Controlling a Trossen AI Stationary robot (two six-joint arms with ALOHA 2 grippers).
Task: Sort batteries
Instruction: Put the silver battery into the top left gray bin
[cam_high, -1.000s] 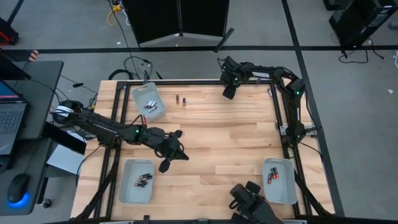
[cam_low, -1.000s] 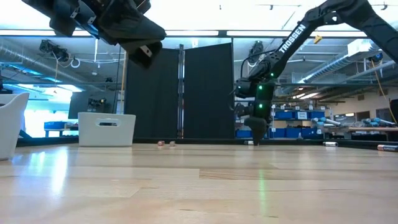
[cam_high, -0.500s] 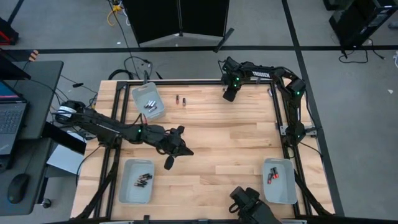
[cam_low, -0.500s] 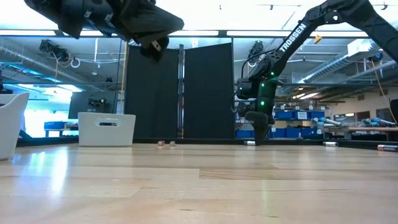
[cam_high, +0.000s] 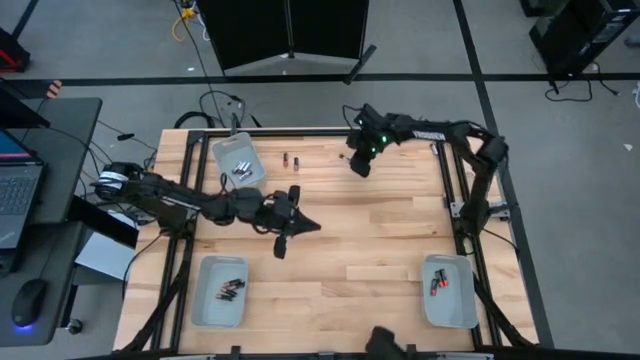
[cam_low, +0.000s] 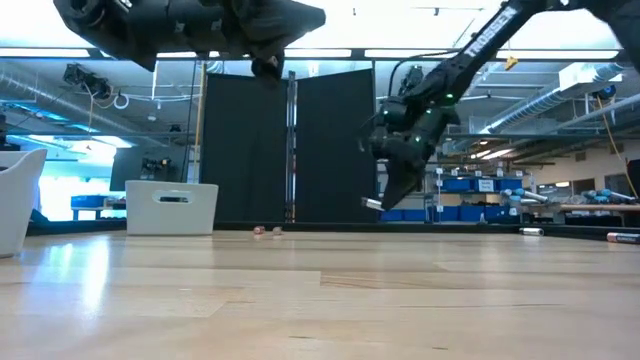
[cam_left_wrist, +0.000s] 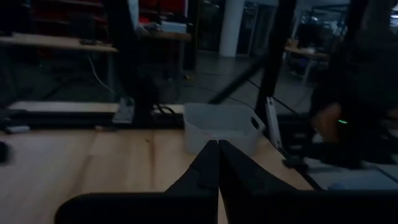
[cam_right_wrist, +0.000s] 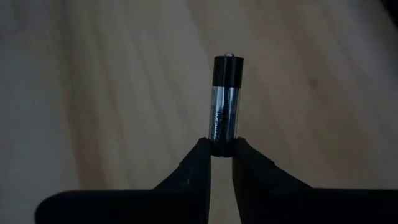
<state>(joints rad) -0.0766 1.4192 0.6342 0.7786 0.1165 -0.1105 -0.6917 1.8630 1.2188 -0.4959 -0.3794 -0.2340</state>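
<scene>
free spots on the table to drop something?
Widest bare wood: the middle of the table, between the left gripper and the right tray. Also free: the near edge between the two near trays. Crowded: the far-left corner, with the far tray and two loose batteries, and the far middle, with the right gripper holding a battery.

Battery (cam_right_wrist: 224, 103): silver body, black cap. Right gripper (cam_right_wrist: 220, 155): black. Counter (cam_high: 360, 230): pale wood planks. Trays (cam_high: 448, 292): light grey. Loose batteries (cam_high: 290, 160): dark, red-ended.
</scene>
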